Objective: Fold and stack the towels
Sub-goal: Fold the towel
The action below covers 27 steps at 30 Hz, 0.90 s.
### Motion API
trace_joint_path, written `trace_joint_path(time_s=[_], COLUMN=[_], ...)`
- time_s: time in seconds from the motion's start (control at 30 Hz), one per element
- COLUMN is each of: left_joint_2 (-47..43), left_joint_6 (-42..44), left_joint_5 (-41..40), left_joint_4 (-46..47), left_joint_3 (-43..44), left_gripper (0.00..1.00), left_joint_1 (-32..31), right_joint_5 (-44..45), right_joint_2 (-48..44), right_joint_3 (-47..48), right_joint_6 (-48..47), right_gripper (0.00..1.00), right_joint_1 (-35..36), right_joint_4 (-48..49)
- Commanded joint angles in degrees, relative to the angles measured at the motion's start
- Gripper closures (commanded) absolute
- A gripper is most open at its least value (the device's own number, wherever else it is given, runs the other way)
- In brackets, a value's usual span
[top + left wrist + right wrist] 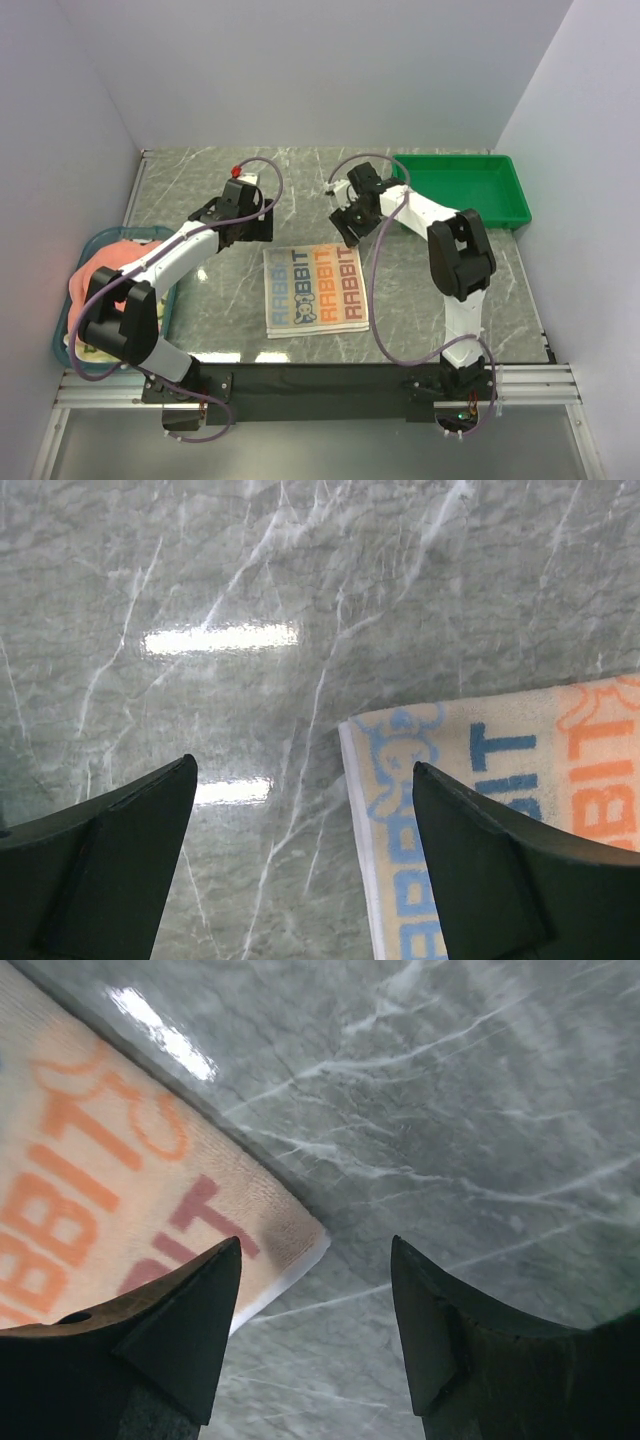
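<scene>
A cream towel [314, 290] printed with blue, orange and red letters lies flat in the middle of the marble table. My left gripper [256, 228] hovers open over its far left corner [480, 770], nothing between the fingers. Open too, my right gripper [347, 226] hangs above the far right corner [150, 1190], which lies flat on the table. A salmon-pink towel [112, 265] is heaped in the blue basket [68, 322] at the left.
A green plastic tray [468, 188] stands at the back right. White walls close in the table on three sides. Bare marble [450, 290] shows to the right of the towel and behind it.
</scene>
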Motion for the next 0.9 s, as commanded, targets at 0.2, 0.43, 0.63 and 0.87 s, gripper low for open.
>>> trace_joint_path(time_s=[0.2,0.43,0.63,0.87], left_joint_2=[-0.59,-0.06,0.38,1.34], left_joint_6=[1.12,1.12,1.12,1.30], left_joint_5=[-4.29,-4.47,-4.47,-4.12], left_joint_4=[0.85,0.68,0.50,0.15], left_joint_3=[1.52,1.87,2.14,2.40], left_gripper=[0.06,0.07,0.06,0.07], left_joint_1=[0.08,0.08,0.08,0.00], right_joint_5=[-4.01,-4.27,-5.06,-3.57], right_joint_2=[4.40,6.15,7.56,8.71], right_joint_3=[6.95,6.69,6.34,3.71], right_joint_6=[-6.57,-7.10,-7.10,-6.75], right_gripper=[0.41,0.49,0.55,0.57], right_joint_1=[-0.49,-0.58,-0.40,1.27], right_joint_4=[-7.69,-7.35,-6.82,-5.95])
